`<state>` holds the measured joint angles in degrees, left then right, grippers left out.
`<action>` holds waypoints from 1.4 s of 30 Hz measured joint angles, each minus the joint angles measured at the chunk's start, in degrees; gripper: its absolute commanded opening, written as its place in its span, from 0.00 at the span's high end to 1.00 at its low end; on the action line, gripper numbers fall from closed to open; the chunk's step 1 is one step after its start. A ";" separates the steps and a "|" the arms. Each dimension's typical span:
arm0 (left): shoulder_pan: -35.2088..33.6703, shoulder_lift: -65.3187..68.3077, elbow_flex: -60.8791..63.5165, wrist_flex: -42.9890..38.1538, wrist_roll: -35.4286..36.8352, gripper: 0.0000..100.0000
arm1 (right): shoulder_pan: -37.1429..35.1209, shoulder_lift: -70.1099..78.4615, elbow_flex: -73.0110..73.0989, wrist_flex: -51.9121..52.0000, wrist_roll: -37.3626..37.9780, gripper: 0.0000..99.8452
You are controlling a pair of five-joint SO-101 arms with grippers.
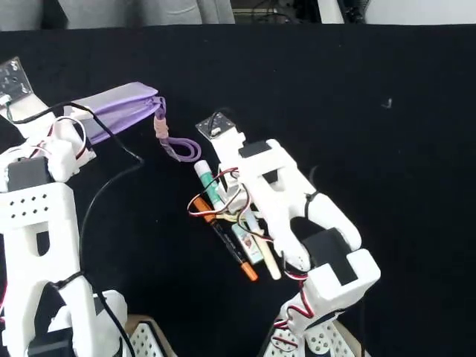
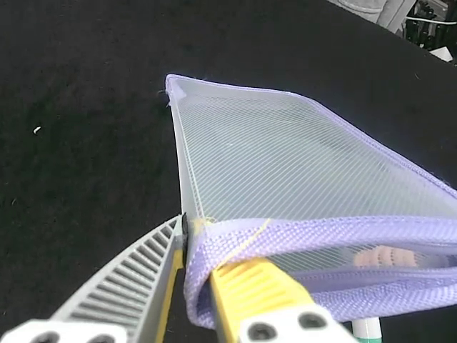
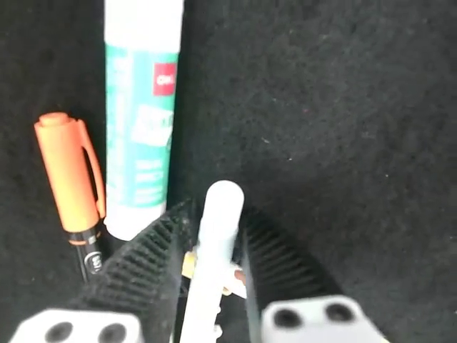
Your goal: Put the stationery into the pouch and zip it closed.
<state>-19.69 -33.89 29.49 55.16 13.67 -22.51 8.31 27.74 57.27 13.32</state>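
A purple-edged mesh pouch [image 1: 123, 108] is held up at the back left, its mouth facing the stationery. My left gripper [image 1: 74, 130] is shut on the pouch's rim [image 2: 235, 236], one finger inside and one outside. The zip pull with a pink charm and purple loop [image 1: 177, 146] hangs off the pouch's right end. A green-and-white glue stick [image 1: 208, 182], an orange pen [image 1: 227, 245] and a white pen [image 1: 269, 260] lie together mid-table. My right gripper [image 3: 214, 214] is over them, closing on the white pen [image 3: 218, 207], beside the glue stick [image 3: 143, 121] and orange pen [image 3: 68, 179].
The table [image 1: 387, 111] is covered in black cloth. Another small green-and-white item [image 1: 248, 242] lies among the pens. Cables run from both arms over the cloth near the pouch and the stationery.
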 measured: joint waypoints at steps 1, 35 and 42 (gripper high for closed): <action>0.00 0.00 0.00 0.00 0.00 0.97 | 0.00 0.00 0.00 0.00 0.00 0.95; 0.09 0.00 0.00 0.00 2.29 0.97 | -2.81 -21.71 -7.56 0.35 0.00 0.99; 2.37 0.09 -3.43 1.93 4.40 0.97 | -2.99 -22.68 -11.87 -2.81 0.00 0.99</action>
<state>-17.32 -33.80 26.07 57.10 18.07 -25.49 -14.37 15.87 54.46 13.32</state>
